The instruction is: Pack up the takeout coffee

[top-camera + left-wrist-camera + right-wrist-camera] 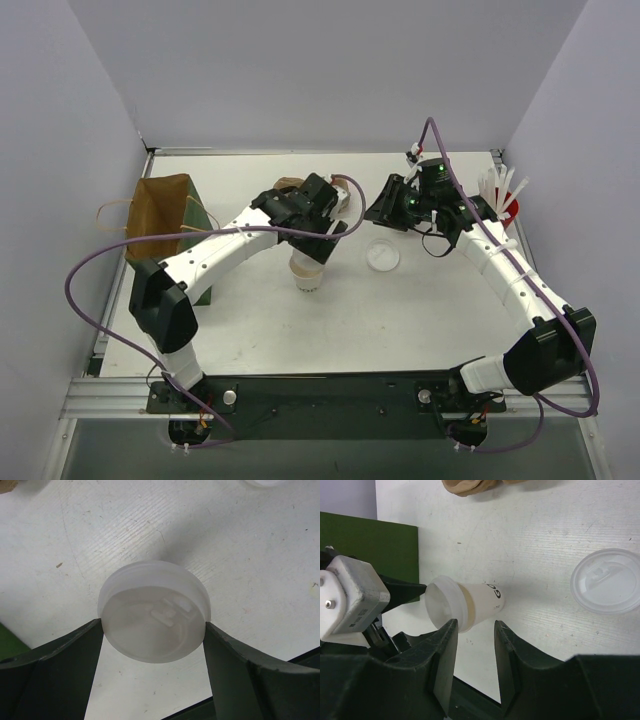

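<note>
At the overhead view's centre the left gripper [154,630] pinches a lid over an upright takeout cup [308,272], probably to cover it; the right gripper [475,630] hangs parted, empty, near a loose lid [382,256] on the tabletop [420,310]

White table [420,310] with loose lid [382,256], open cup [308,278], paper bag [160,205], pulp carrier [287,183], red cup [510,208]

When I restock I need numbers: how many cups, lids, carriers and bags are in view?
White cup: 1
Red cup: 1
Lids: 2, held lid, loose lid
Carrier: 1
Bag: 1
Total: 6
</note>
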Robot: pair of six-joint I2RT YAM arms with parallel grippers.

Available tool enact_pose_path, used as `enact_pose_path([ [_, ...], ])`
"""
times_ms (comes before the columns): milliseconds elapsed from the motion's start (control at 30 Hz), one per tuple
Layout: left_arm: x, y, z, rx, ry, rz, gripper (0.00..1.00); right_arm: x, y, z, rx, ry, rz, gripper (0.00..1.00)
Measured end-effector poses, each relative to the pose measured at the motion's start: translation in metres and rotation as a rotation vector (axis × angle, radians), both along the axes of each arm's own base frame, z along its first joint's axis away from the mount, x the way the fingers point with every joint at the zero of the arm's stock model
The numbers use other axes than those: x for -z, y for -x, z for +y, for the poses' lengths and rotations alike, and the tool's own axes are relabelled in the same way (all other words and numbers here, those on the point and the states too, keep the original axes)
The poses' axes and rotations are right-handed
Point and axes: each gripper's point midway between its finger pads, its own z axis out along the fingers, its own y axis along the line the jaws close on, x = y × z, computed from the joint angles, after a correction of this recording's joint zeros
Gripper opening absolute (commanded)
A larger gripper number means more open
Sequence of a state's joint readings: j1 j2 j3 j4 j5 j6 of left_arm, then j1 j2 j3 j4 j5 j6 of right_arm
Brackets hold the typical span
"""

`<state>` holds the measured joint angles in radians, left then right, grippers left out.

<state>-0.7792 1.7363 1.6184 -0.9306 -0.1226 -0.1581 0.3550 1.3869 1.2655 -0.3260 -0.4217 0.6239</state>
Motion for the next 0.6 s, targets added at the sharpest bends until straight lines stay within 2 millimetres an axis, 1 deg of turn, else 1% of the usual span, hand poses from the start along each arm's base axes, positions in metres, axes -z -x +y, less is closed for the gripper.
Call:
enact_pose_path([
  [67,0.001,-0.002,-0.003,0.012,-0.02,-0.005,0.72,0.0,0.0,0.0,0.0,0.001,0.0,0.31],
  [133,0.005,-0.001,-0.003,0.018,-0.054,-0.002,0.72,0.0,0.0,0.0,0.0,0.001,0.0,0.31],
  [267,0.016,0.005,0.002,0.026,-0.117,0.023,0.72,0.003,0.0,-0.001,0.003,0.005,0.005,0.31],
  [600,0.018,0.007,0.006,0.025,-0.141,0.028,0.72,0.005,0.001,-0.002,0.004,0.008,0.01,0.31],
])
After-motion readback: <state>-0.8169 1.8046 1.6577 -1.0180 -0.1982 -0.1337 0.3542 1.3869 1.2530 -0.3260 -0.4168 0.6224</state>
